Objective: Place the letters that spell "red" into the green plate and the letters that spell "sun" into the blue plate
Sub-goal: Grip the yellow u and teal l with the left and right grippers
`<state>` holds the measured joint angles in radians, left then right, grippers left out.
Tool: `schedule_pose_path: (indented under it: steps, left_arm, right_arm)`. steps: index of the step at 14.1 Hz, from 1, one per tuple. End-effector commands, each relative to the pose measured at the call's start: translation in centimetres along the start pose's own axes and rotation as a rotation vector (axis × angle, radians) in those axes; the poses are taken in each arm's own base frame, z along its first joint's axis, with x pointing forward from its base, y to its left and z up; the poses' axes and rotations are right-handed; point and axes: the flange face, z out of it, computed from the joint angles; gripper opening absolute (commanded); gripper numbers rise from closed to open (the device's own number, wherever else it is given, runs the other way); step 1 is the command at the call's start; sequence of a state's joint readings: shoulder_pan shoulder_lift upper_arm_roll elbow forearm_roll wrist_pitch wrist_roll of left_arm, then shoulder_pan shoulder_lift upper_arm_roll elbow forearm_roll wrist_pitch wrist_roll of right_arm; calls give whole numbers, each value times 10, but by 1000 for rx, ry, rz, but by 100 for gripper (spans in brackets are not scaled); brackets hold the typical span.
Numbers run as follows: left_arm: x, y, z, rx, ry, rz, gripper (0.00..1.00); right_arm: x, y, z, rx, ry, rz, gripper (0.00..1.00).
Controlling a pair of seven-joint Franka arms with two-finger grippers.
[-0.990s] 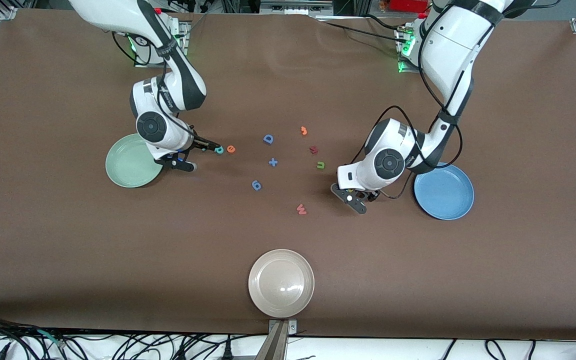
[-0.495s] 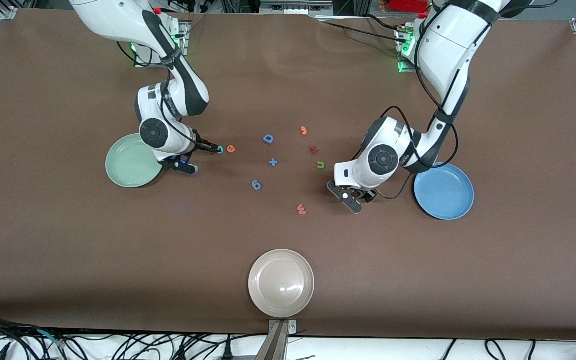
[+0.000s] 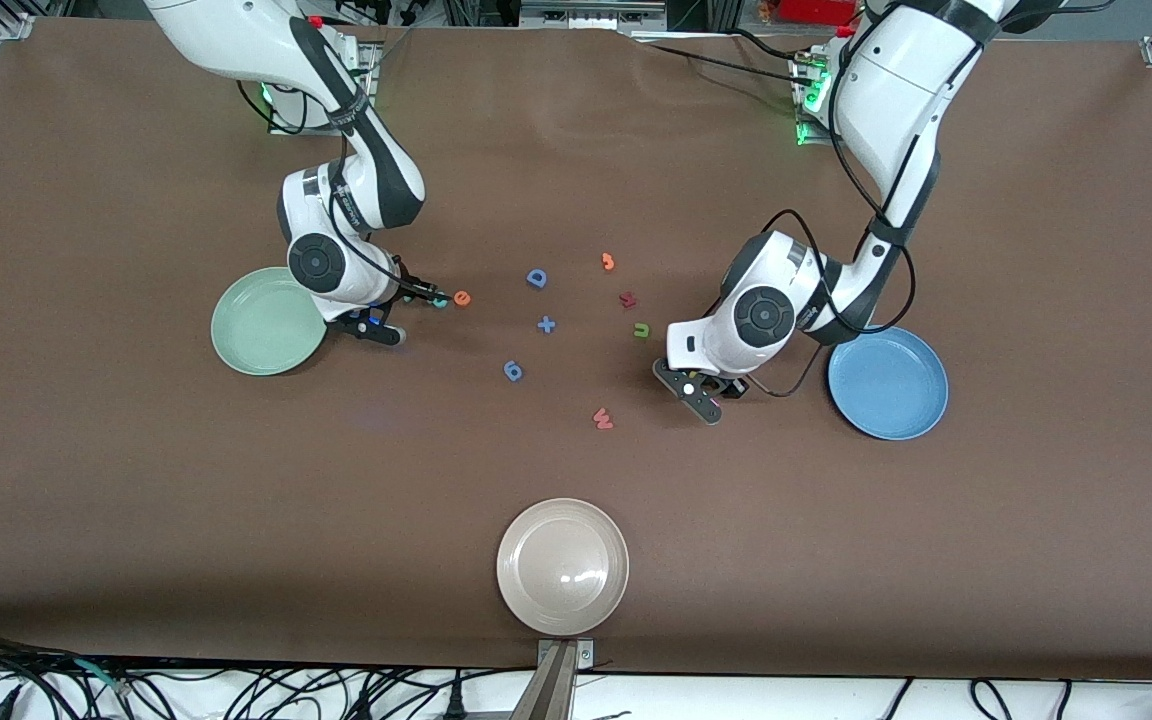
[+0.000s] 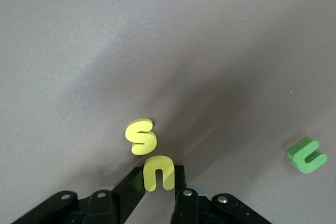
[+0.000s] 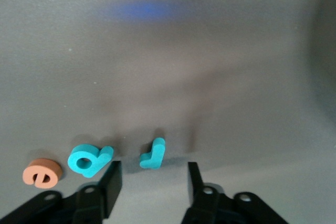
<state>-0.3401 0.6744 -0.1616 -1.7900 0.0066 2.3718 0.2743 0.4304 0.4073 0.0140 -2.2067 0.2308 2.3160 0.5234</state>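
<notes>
Much open brown counter (image 3: pixel 236 500) nearer to the camera than the blue "D" (image 3: pixel 536 278), down to the beige plate (image 3: pixel 562 565) by the edge. Green plate (image 3: pixel 241 345) toward the right arm's end from the "D", blue plate (image 3: pixel 886 385) toward the left arm's end.

Right pincer (image 5: pixel 152 174) low between green plate and "D", fingers apart around the teal "r" (image 5: pixel 153 154), not touching it. Teal "d" (image 5: pixel 89 160) just beside, then the orange "e" (image 5: pixel 42 172).

Left pincer (image 4: pixel 158 174) low between "D" and blue plate, clamped on the yellow "u" (image 4: pixel 158 172). Yellow "s" (image 4: pixel 140 136) just beside, green "n" (image 4: pixel 307 155) near.
</notes>
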Motion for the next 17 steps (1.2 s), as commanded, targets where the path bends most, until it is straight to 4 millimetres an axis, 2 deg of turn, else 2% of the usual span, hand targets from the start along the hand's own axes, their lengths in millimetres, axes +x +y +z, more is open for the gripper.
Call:
schedule_pose_path:
  steps: [1,6,9,12,15,17]
  left_arm:
    - [-10,1,-7,14,-39,20,2]
    - [-21,-4,-60,9,-112,11,2]
    - [-36,-40,-85,82,-166,15,2]
    - [-55,-74,-100,111,-208,51,3]
    - [-82,-130,-105,82,-206,88,3]
    - [-86,-138,-103,78,-207,93,3]
  right_arm:
    - [-1,-4,-3,12,10,-46,54]
    - [2,-4,-3,-23,60,-131,54]
    - [1,-9,-2,-20,75,-143,54]
    - [0,-11,-3,-17,82,-146,53]
    - [0,-11,-3,-17,83,-148,53]
    - [0,-11,-1,-40,92,-172,53]
